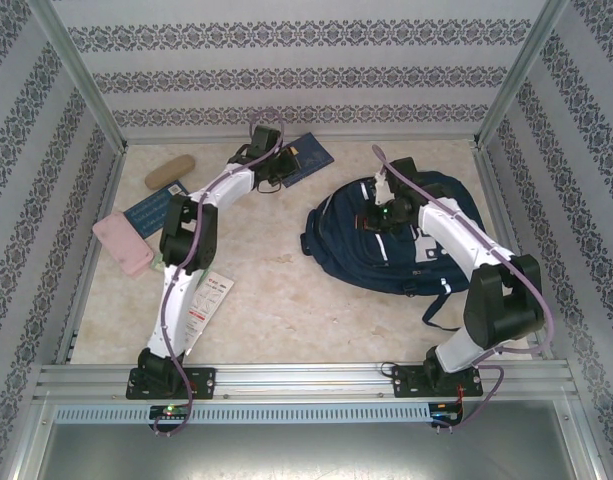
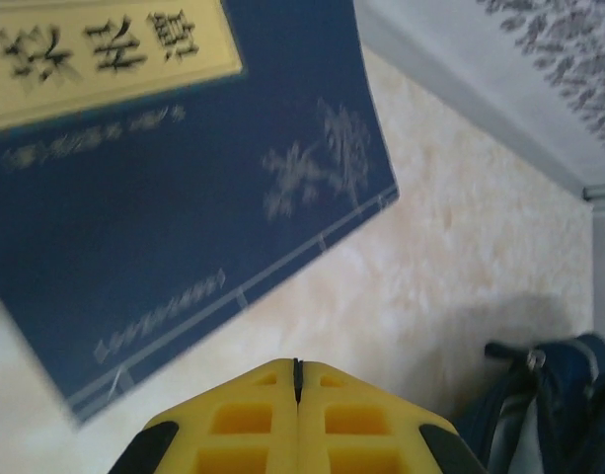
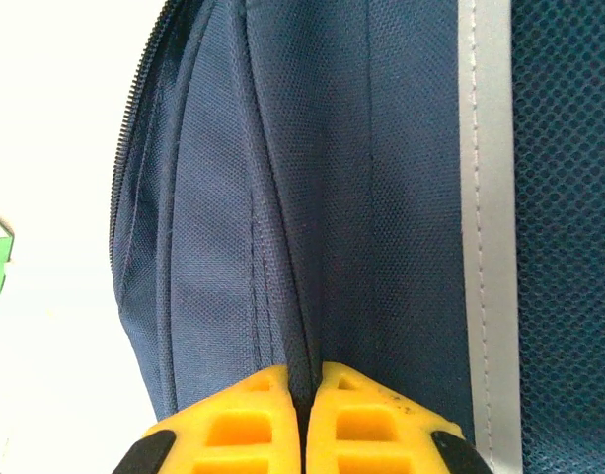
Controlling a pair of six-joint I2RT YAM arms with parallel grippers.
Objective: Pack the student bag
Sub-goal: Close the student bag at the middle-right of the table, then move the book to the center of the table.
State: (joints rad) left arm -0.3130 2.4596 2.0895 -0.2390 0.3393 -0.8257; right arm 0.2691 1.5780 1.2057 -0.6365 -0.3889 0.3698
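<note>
The student bag (image 1: pixel 346 248), woven navy nylon with a grey reflective stripe and a mesh panel, lies slumped on the right of the mottled cream surface (image 1: pixel 286 300). The right pincer (image 3: pixel 304 395) pinches a stitched fold of it. The left pincer (image 2: pixel 295 380), its ribbed yellow tips pressed together, hangs near a blue book (image 2: pixel 164 227). Floral-banded panels wall the cell.

Book (image 2: pixel 184 247): dark brush characters on its yellow label (image 2: pixel 105 59), too blurred to read; paler print lines likewise. Card (image 1: pixel 212 296): red print, too small to read.
</note>
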